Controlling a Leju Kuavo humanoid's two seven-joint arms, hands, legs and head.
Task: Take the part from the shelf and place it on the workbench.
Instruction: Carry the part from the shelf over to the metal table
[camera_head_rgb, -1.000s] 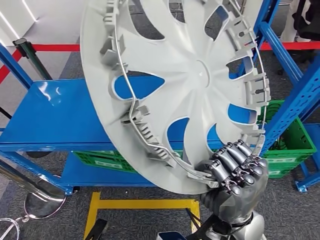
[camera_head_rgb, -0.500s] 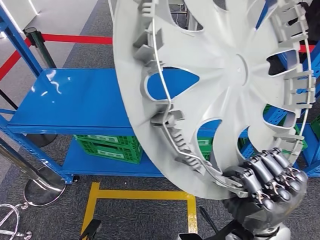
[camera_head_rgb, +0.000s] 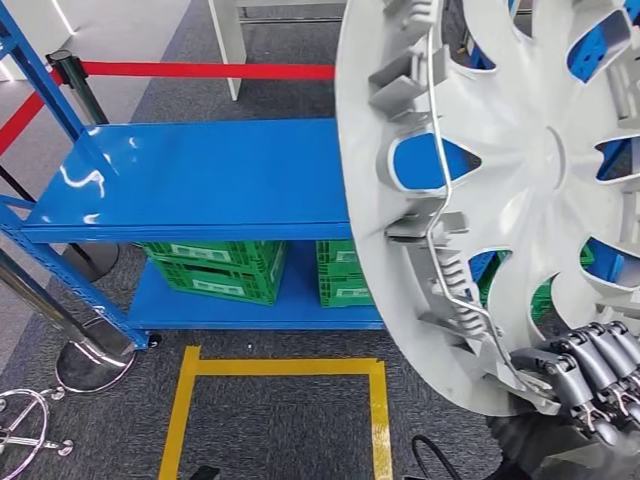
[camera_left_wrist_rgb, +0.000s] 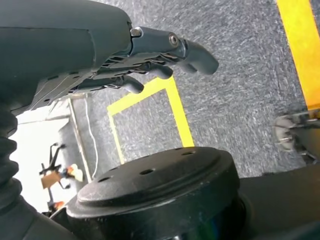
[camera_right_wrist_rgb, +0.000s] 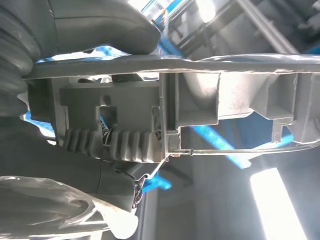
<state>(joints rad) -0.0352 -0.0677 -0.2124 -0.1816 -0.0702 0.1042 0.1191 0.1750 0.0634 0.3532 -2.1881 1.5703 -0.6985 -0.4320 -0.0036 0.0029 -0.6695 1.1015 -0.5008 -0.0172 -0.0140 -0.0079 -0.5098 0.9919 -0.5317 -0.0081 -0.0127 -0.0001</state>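
Right hand (camera_head_rgb: 592, 375) is gripping the lower rim of the large grey plastic wheel cover (camera_head_rgb: 521, 170), holding it upright (inner clips and wire ring facing the camera) off the blue metal shelf (camera_head_rgb: 196, 180). Left hand (camera_left_wrist_rgb: 151, 60) is hanging over the carpet, fingers loosely extended, holding nothing.

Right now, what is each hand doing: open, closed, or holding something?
Left hand: open, fingers apart, holding nothing.
Right hand: grips the white wheel cover at its lower rim.
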